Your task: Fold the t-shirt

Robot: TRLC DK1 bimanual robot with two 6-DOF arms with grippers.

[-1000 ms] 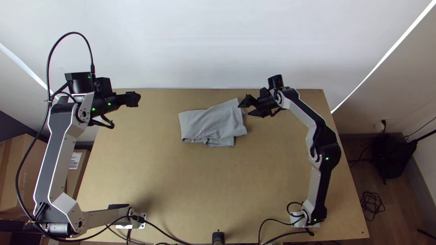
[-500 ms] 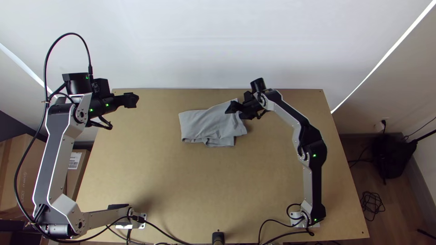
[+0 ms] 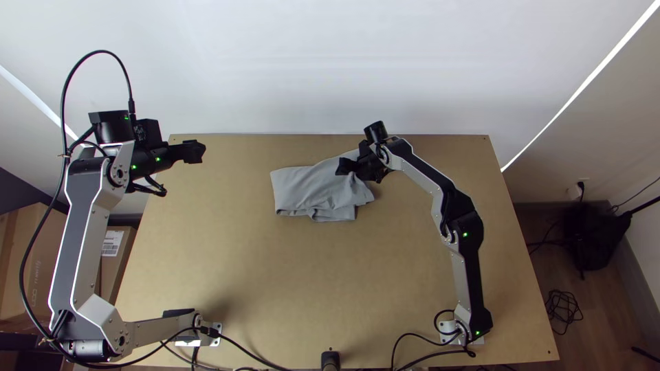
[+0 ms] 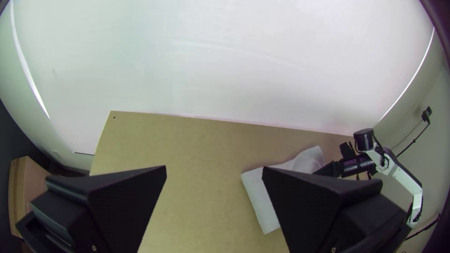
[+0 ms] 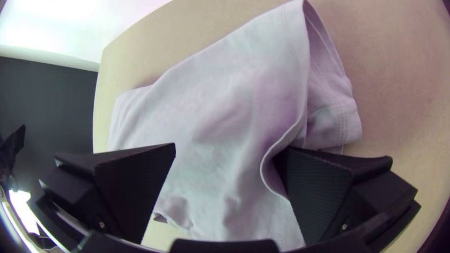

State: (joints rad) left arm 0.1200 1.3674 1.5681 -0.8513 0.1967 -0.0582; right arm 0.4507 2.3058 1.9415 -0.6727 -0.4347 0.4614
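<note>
The grey t-shirt (image 3: 313, 189) lies as a folded, wrinkled bundle toward the table's far edge. Over its right part is my right gripper (image 3: 347, 170). In the right wrist view my right gripper (image 5: 225, 173) stands open, one finger on each side of the shirt (image 5: 211, 107), with a loose hem edge curling against one finger. My left gripper (image 3: 194, 151) is held near the far left corner, well away from the cloth; in the left wrist view my left gripper (image 4: 213, 175) is open with nothing between its fingers, and the shirt (image 4: 262, 197) is partly behind one of them.
The light wooden table (image 3: 275, 275) stretches bare in front of the shirt. A white wall (image 3: 309, 69) rises behind the far edge. Cables (image 3: 433, 356) run along the near edge by the right base, and a cardboard box (image 3: 34, 261) stands beyond the left side.
My right gripper has moved left from beside the shirt's right edge to over its right part, and the cloth there has shifted slightly. The left arm has drifted slightly left.
</note>
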